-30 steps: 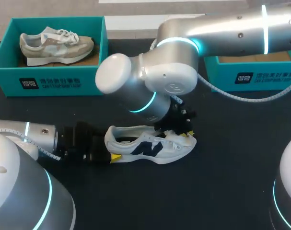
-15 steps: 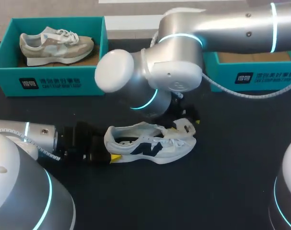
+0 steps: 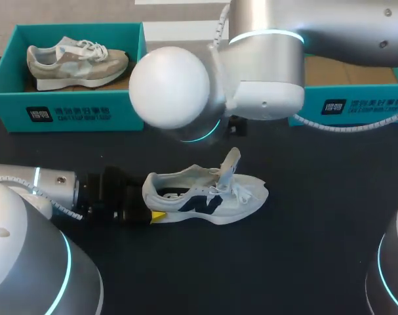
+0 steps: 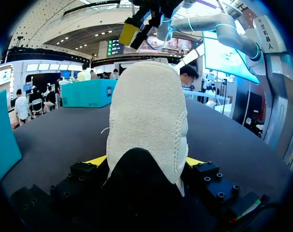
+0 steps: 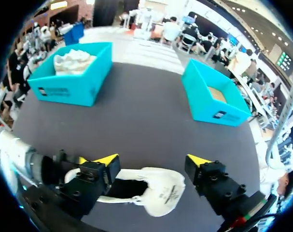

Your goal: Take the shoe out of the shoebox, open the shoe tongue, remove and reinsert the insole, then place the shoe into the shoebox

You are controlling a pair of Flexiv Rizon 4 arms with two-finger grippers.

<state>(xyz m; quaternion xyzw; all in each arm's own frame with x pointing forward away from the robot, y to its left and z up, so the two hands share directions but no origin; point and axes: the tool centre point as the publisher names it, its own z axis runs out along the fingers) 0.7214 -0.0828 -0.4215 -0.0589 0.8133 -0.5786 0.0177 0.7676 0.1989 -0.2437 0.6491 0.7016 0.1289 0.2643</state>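
- Shoe (image 3: 205, 197) position, head view?
- Lying sideways on table (image 3: 317, 230), tongue (image 3: 230, 164) sticking up, left gripper (image 3: 149, 205) pinching heel (image 3: 153, 190).
- Left wrist?
- Yellow fingertips (image 4: 99, 161) pressing heel from both sides.
- Right wrist?
- Right gripper (image 5: 153, 162) hanging spread wide above shoe, touching nothing.

Bright, even light comes from overhead. The dark desk (image 3: 317, 249) takes it without glare, and only a thin shadow lies under the shoe (image 3: 205, 197). At the head view's upper middle, the right arm (image 3: 264, 72) shows soft highlights on its white and silver shell.
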